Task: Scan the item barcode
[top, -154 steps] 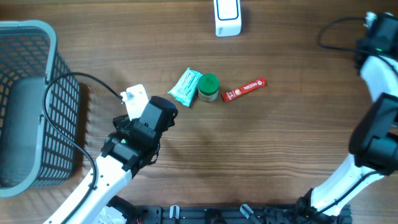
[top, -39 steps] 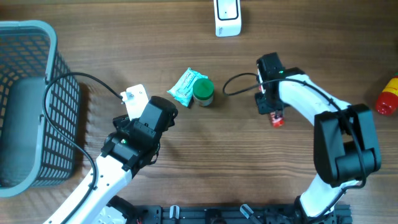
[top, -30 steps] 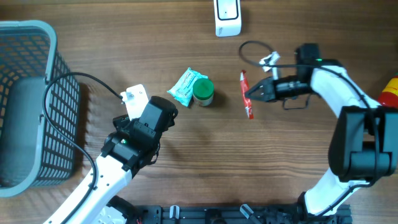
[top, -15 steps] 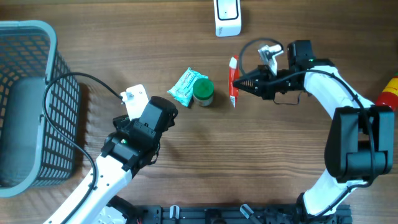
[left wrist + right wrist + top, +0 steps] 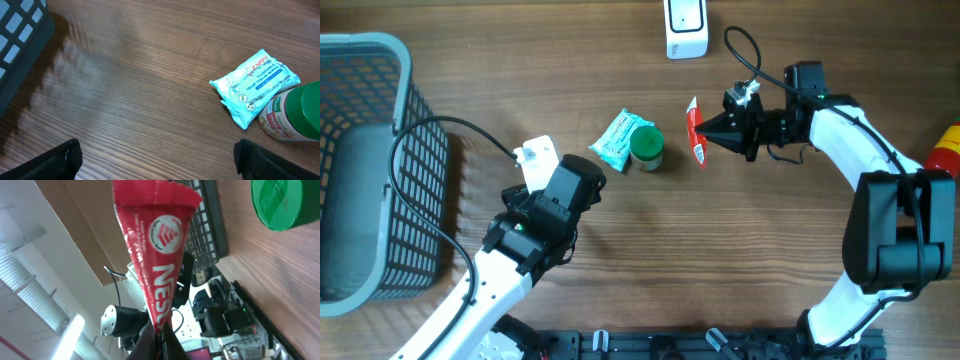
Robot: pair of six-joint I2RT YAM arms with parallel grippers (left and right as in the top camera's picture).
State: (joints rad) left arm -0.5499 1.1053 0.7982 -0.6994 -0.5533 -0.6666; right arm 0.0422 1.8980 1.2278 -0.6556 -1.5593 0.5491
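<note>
A red stick sachet [image 5: 695,133] with white lettering hangs above the table, and my right gripper [image 5: 712,137] is shut on its middle. It sits below and slightly right of the white barcode scanner [image 5: 685,27] at the back edge. In the right wrist view the sachet [image 5: 157,255] stands up from the closed jaws of the right gripper [image 5: 157,335], printed side to the camera. My left gripper [image 5: 578,178] hovers at the front left. In its wrist view the left gripper [image 5: 160,165] is open over bare wood.
A teal wipes packet [image 5: 618,138] and a green-lidded jar [image 5: 647,146] lie left of the sachet, also seen as packet [image 5: 255,80] and jar [image 5: 295,112]. A grey mesh basket [image 5: 405,60] fills the left side. A red and yellow bottle [image 5: 945,150] lies at the right edge.
The right gripper picked the sachet off the table, turning it upright. The left arm has not moved.
</note>
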